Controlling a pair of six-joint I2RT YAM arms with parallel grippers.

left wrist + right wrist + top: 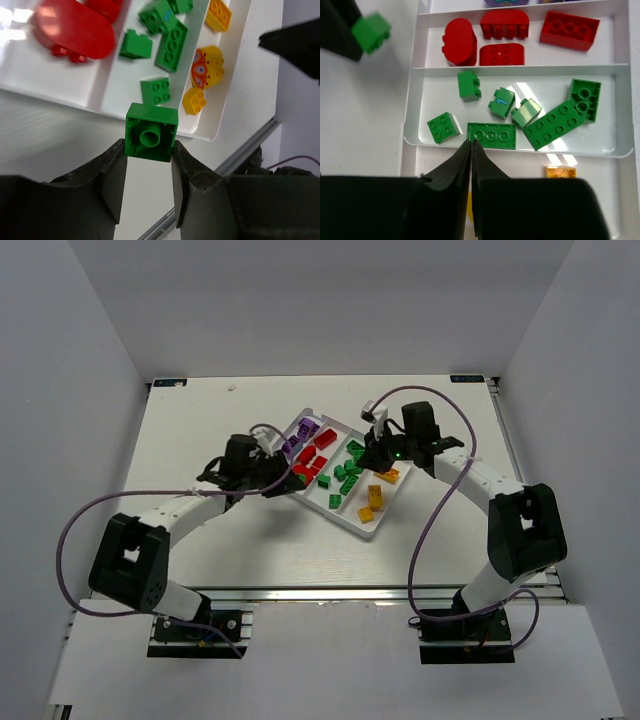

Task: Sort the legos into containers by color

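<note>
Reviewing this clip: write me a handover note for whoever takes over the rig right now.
Left claw: shut on a green brick, held just outside the tray rim.
Right claw: shut, empty, at the edge of the green compartment.
Done: purple bricks, red bricks, green bricks and yellow bricks lie in separate compartments.
Left: drop the held brick with the greens; I see no other brick outside the tray.

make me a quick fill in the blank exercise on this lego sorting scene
1. The left gripper is shut on a ____ brick.
2. The right gripper is shut and holds ____.
3. In the tray, the compartment between the purple bricks and the green bricks holds ____ ones.

Missing words: green; nothing; red
</note>
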